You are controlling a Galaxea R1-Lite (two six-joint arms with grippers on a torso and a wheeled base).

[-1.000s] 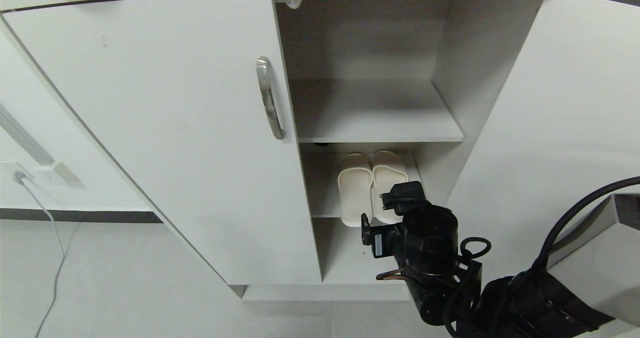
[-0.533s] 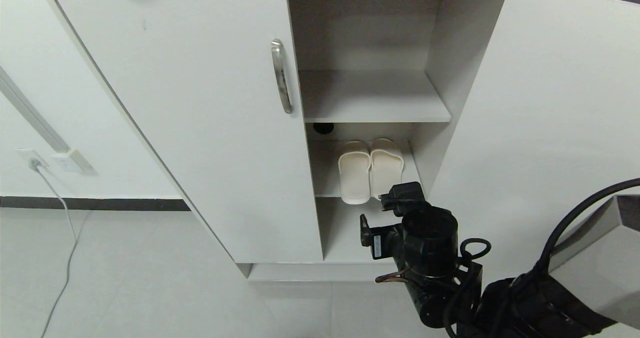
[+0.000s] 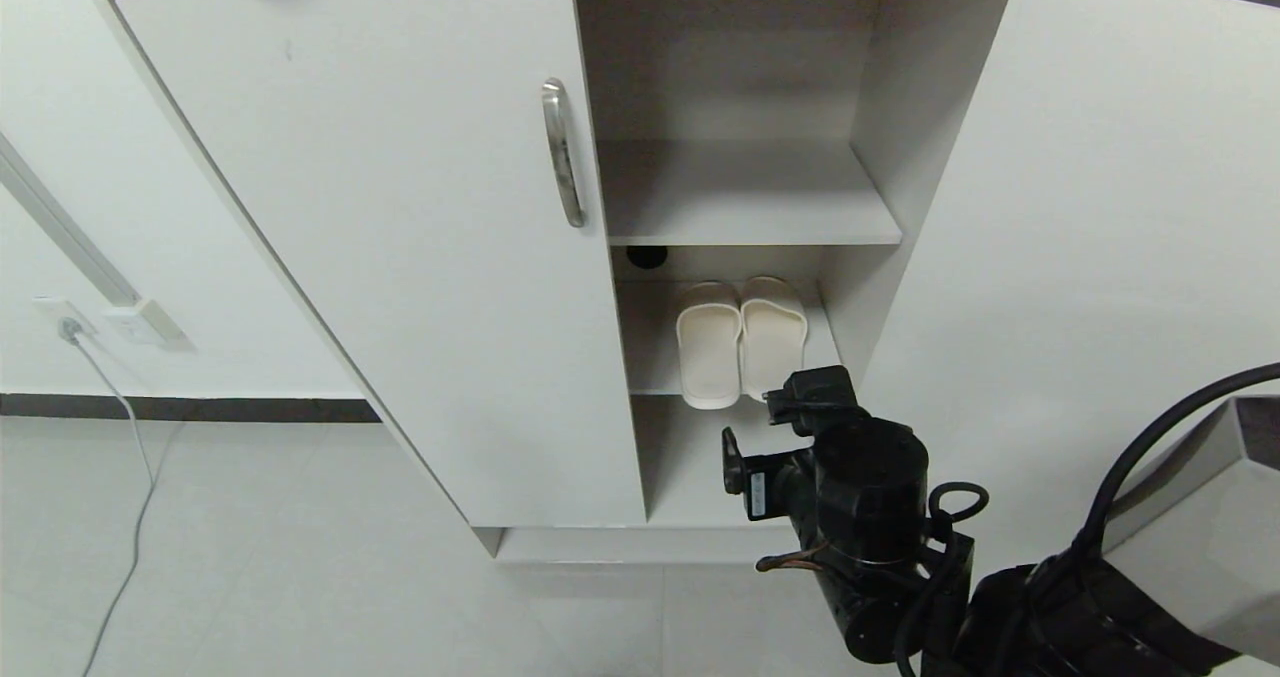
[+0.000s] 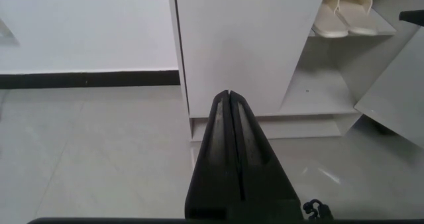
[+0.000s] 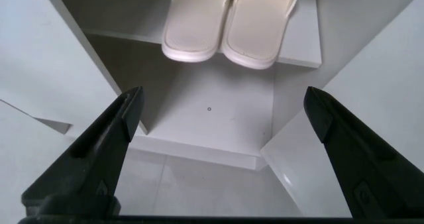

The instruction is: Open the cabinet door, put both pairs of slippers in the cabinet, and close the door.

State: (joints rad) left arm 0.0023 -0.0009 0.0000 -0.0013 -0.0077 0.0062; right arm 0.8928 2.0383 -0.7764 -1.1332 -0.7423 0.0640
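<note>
A pair of cream slippers (image 3: 741, 341) lies side by side on the cabinet's middle shelf, heels outward. The right cabinet door (image 3: 1080, 207) is swung wide open. The left door (image 3: 380, 237) is closed, and its metal handle (image 3: 562, 152) is at the inner edge. My right gripper (image 5: 223, 98) is open and holds nothing. It hovers in front of the lower compartment, just below the slippers (image 5: 228, 18). My left gripper (image 4: 228, 97) is shut on nothing, low over the floor, facing the closed door, with the slippers (image 4: 344, 12) far off.
The upper shelf (image 3: 740, 197) and the bottom shelf (image 3: 690, 477) are bare. A wall socket with a hanging cable (image 3: 70, 329) is at the left. Grey floor tiles (image 3: 300, 597) spread in front of the cabinet.
The head camera shifted early on, so the cabinet sits higher and farther right in the picture. My right arm has barely moved. The slippers stay put.
</note>
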